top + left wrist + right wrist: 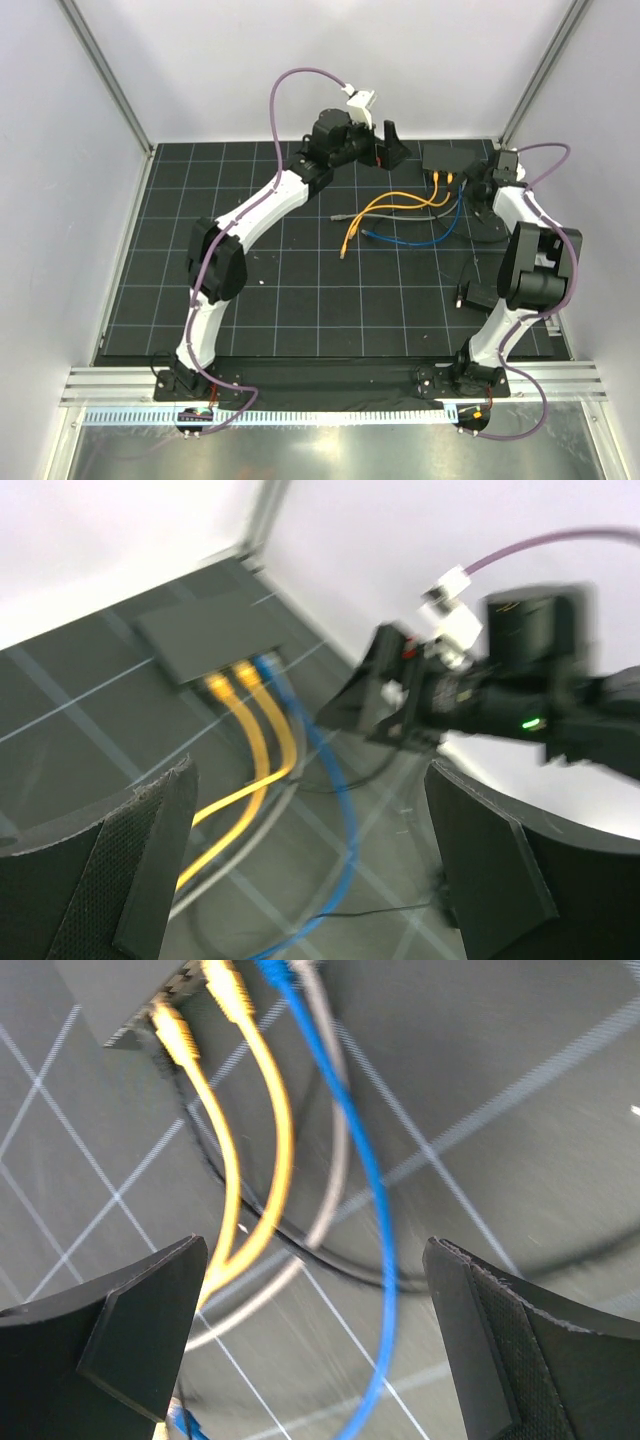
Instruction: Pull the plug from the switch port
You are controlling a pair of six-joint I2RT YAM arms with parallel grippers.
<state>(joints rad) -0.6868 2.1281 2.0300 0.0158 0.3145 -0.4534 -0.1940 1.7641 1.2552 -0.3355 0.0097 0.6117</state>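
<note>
The black switch [445, 158] lies at the back right of the mat, also seen in the left wrist view as the switch [205, 630]. Two yellow plugs [172, 1032] and a blue plug [265, 665] sit in its ports, and a grey cable [335, 1140] runs up beside the blue one. My left gripper [393, 148] hovers open left of the switch, and its fingers [150, 860] hold nothing. My right gripper [478, 188] stands open over the cables. Its fingers [480, 1330] straddle the blue cable [375, 1210] from above without touching it.
The yellow, blue and grey cables trail left over the black gridded mat [300, 290], with loose ends [345, 250] near its middle. A thin black wire [300, 1245] crosses under them. White walls and aluminium posts [105, 75] enclose the mat; the left arm's purple cable [285, 90] arcs overhead.
</note>
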